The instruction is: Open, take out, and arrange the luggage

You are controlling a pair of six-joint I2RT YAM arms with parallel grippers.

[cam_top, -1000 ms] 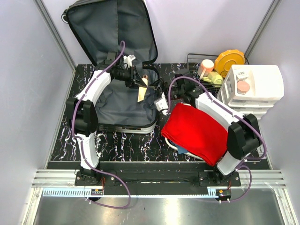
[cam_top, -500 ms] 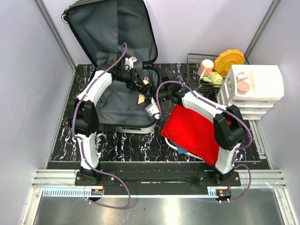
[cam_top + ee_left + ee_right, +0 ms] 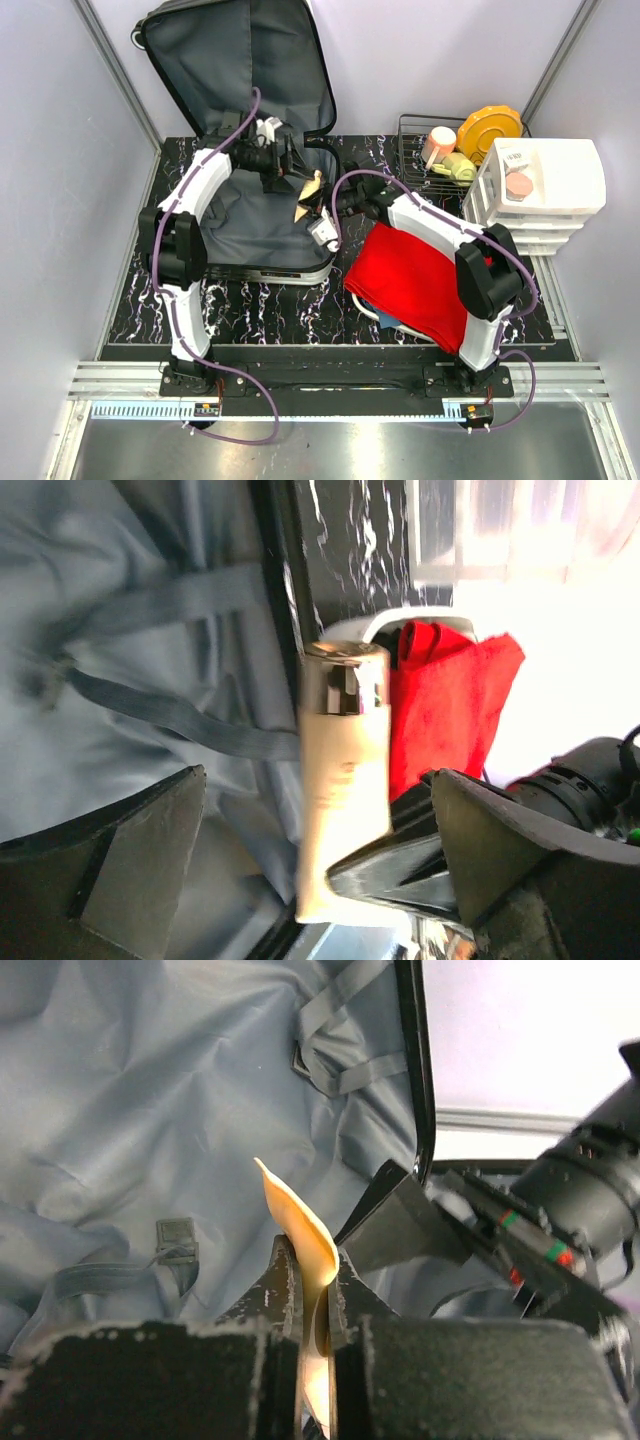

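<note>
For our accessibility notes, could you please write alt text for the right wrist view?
The right tool is shut on the flat end of a cream tube, with the open luggage's crumpled grey lining and straps behind it. The left arm shows at right.

Pale grey walls [image 3: 50,200] closed in your workspace at the left, right and top of the top external view. A black, white-veined tabletop [image 3: 260,300] filled that view's centre; an aluminium rail [image 3: 110,380] and a shiny metal floor [image 3: 330,450] ran along the bottom edge.
</note>
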